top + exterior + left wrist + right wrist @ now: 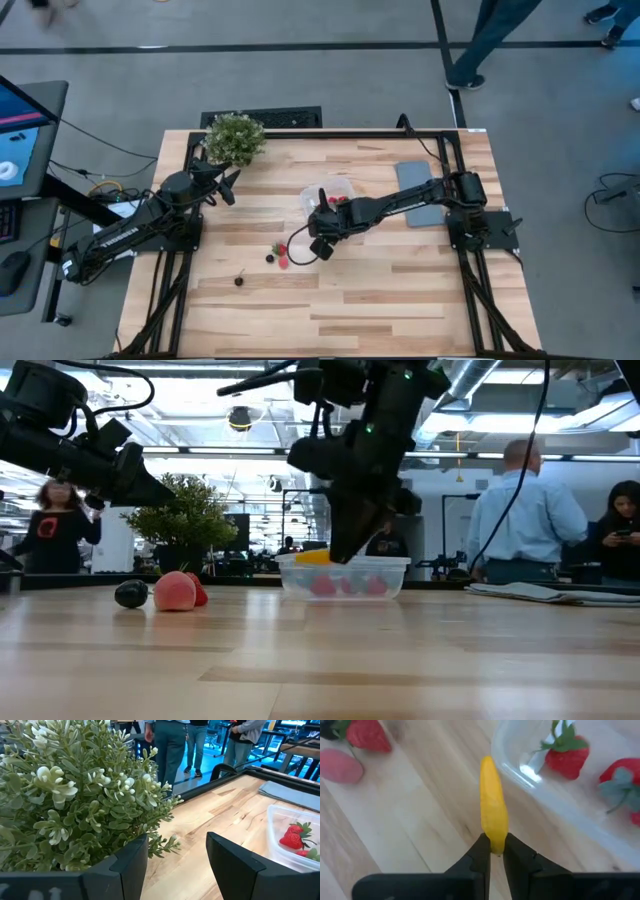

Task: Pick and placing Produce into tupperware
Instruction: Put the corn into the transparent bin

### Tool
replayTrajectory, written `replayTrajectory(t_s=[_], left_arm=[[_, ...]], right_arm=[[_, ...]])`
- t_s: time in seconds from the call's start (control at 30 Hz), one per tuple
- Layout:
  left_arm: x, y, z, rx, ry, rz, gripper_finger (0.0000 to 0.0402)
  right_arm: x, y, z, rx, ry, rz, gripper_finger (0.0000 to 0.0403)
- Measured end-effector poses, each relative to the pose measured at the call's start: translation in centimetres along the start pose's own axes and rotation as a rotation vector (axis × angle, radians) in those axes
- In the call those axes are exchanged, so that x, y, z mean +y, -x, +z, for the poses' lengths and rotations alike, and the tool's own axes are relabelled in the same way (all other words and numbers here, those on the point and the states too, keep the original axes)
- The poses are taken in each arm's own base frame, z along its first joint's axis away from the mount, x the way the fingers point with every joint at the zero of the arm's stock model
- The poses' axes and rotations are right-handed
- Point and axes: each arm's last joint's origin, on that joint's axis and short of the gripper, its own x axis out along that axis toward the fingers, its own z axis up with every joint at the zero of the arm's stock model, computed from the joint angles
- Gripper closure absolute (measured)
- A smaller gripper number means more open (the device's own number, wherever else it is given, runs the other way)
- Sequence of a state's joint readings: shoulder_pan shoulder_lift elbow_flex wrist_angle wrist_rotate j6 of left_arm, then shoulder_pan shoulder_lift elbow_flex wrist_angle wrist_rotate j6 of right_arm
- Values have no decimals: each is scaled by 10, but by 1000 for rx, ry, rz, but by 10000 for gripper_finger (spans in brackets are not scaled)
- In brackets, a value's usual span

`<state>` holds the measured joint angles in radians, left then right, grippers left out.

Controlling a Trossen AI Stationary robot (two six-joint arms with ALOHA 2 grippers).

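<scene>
From above: the right gripper [322,228] hangs over mid-table at the near-left corner of the clear tupperware [345,185], red fruit showing inside the tub. Loose produce lies on the wood just left of that claw, a red strawberry [283,249] with a pink piece [284,262] and a dark berry [270,258] beside it, and another dark berry [239,280] sits well apart, nearer the front. The left gripper [226,186] waits at the table's back left, right by the potted plant [235,138]. A grey folded cloth lies under the right arm.

At table height: the right arm comes down in front of the tub [343,574], a yellow piece [313,557] showing at its tip, level with the rim. Red fruit glows through the clear wall. Off to the left, a pink piece [175,591] and a dark berry [131,594] rest on the table, a bit of red behind them. People stand in the room beyond.

Left wrist: fingers [129,862] part open, empty, the plant [65,790] filling the space ahead; a strawberry [295,836] lies in the tub [285,817].

Right wrist: the fingers [482,851] are pinching the base of the yellow piece [493,805], above bare wood just outside the tub's rim [530,780]; two strawberries [567,757] lie inside, and one strawberry [367,735] and a pink piece [340,766] outside
</scene>
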<state>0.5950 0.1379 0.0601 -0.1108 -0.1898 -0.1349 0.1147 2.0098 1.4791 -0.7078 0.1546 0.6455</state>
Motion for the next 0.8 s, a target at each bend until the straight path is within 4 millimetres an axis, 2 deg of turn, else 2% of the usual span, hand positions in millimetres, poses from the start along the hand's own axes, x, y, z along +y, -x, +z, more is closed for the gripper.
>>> replayTrajectory(t_s=[0.13,0.27,0.63,0.8], left_arm=[[0,0,0,0,0,0,210],[0,0,0,0,0,0,210],[0,0,0,0,0,0,210],[0,0,0,0,0,0,210]], right_arm=[[-2,11,12,-16,14,-17,338],[-14,18,24,-21,31,-67,338],[-59,11,48,33,-4,-88,338],[-72,10,55,30,-14,-95,338]])
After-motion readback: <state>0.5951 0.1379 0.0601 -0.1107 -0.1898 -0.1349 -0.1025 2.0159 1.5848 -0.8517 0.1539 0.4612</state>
